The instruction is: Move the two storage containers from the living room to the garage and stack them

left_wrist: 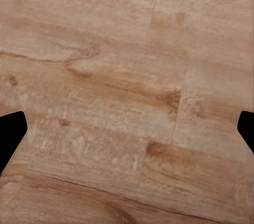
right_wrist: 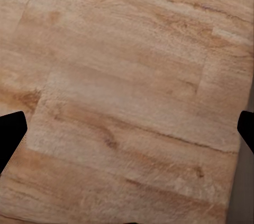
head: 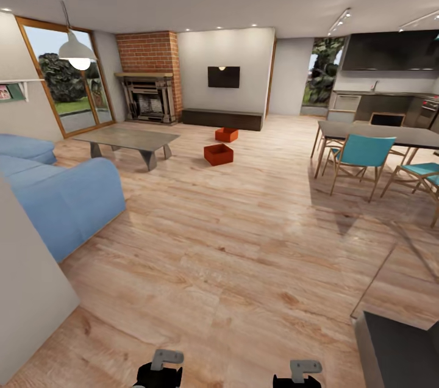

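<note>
I see the living room's wood-plank floor [head: 231, 266] ahead; the two storage containers [head: 219, 154] sit apart on it before the dark cabinet [head: 222, 119]. My left gripper [left_wrist: 127, 129] and right gripper [right_wrist: 127, 129] hang with fingers spread wide (nothing held).

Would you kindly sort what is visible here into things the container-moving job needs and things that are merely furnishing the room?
Belongs to the job:
- nearer storage container, on the wood floor
- farther storage container, apart from the first
- left gripper and right gripper, fingers spread, holding nothing

Just there:
- blue sofa
- coffee table
- fireplace
- wall TV
- dining table, teal chairs
</note>
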### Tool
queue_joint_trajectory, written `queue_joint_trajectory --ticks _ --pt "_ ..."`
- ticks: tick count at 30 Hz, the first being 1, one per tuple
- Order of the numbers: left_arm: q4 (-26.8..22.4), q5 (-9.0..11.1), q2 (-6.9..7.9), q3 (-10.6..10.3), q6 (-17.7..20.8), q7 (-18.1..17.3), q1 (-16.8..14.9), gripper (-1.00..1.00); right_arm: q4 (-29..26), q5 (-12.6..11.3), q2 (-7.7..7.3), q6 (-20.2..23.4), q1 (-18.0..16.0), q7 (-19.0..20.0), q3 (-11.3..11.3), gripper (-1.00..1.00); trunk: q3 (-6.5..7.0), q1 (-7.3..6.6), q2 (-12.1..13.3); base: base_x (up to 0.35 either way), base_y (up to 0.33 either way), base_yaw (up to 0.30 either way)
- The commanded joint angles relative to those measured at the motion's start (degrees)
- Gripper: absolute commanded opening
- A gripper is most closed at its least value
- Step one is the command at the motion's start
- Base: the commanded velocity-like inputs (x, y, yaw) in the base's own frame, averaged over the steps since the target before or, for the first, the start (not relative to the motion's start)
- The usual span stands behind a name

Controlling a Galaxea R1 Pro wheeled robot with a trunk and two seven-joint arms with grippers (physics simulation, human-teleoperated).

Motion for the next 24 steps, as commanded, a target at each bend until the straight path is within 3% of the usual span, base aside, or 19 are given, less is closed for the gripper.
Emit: queue_joint_trajectory --ticks 1,24 --pt "0.05 0.60 0.03 -0.50 -0.22 0.35 -0.05 1.00 -0.06 0.39 0.01 0.34 -0.02 -0.25 0.05 1.00 -0.06 0.04 -0.04 0.336 0.000 0.000" --pt "0.22 0.77 0.03 -0.50 -0.23 0.45 -0.05 1.00 -0.03 0.56 0.03 0.34 -0.02 -0.25 0.14 1.00 -0.06 0.04 -0.04 0.340 0.000 0.000"
